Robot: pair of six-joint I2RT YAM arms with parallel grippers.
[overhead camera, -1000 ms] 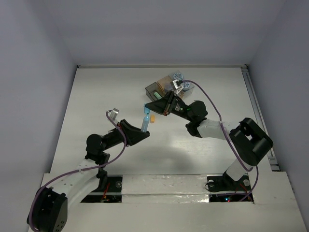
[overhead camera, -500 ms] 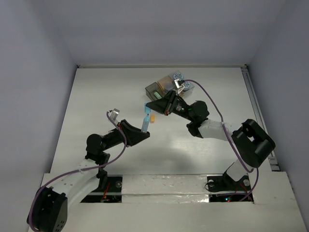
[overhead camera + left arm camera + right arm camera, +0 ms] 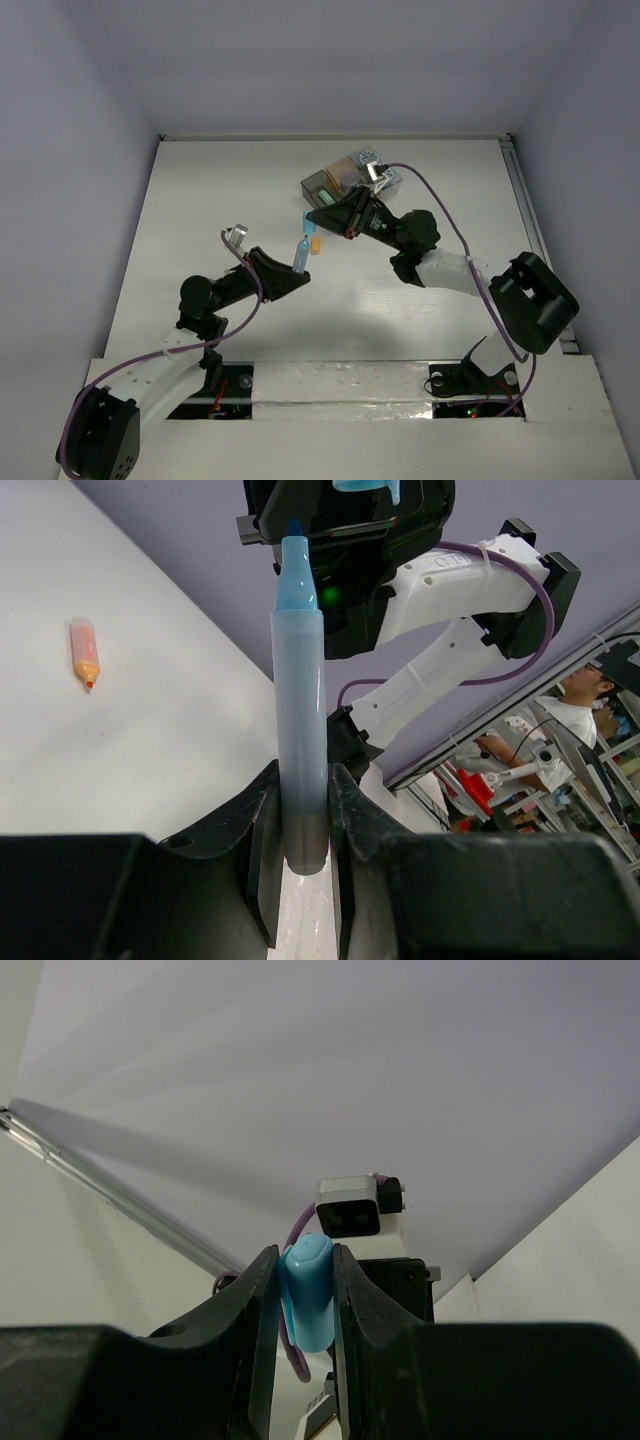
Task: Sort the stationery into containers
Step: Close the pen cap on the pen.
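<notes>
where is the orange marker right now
In the top view the orange marker lies on the table, just right of the blue marker held in the left fingers, on the arms' side of the boxes.

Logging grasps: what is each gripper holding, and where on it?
Left gripper: uncapped blue marker, by its rear end. Right gripper: blue cap, by its sides.

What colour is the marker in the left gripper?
Light blue; the marker shows best in the left wrist view.

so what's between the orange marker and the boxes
In the top view, the right hand, shut on a blue cap, hangs over that stretch.
</notes>
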